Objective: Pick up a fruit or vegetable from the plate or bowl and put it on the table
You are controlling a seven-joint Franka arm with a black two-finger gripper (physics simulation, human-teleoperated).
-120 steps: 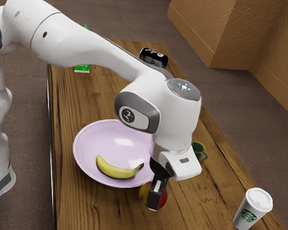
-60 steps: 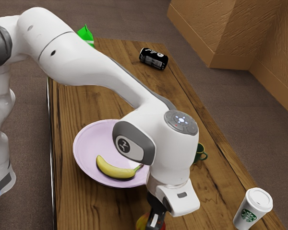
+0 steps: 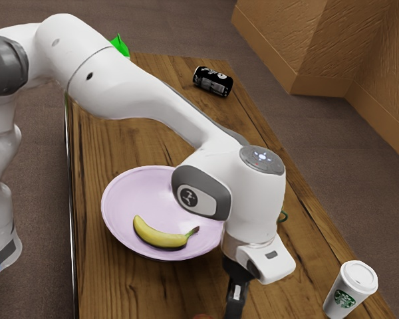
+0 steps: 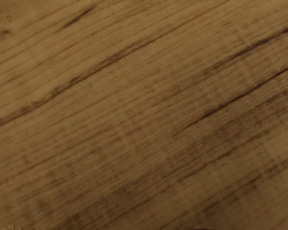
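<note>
Set-down seems in hand: my gripper (image 3: 235, 302) and the red fruit (image 3: 203, 317) are outside the bowl (image 3: 130, 193), whether my jaws clamp anything I cannot tell, and the table (image 3: 113, 286) needs a gentle release.

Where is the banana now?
In the exterior view, the banana lies inside the lilac bowl, to that view's left of the white lidded cup.

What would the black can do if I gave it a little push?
The black can would probably roll, because it's round and lying on its side on the flat wooden table. Pushed on one end, it might slide instead. Its smooth, shiny side could feel a bit slippery.
</note>
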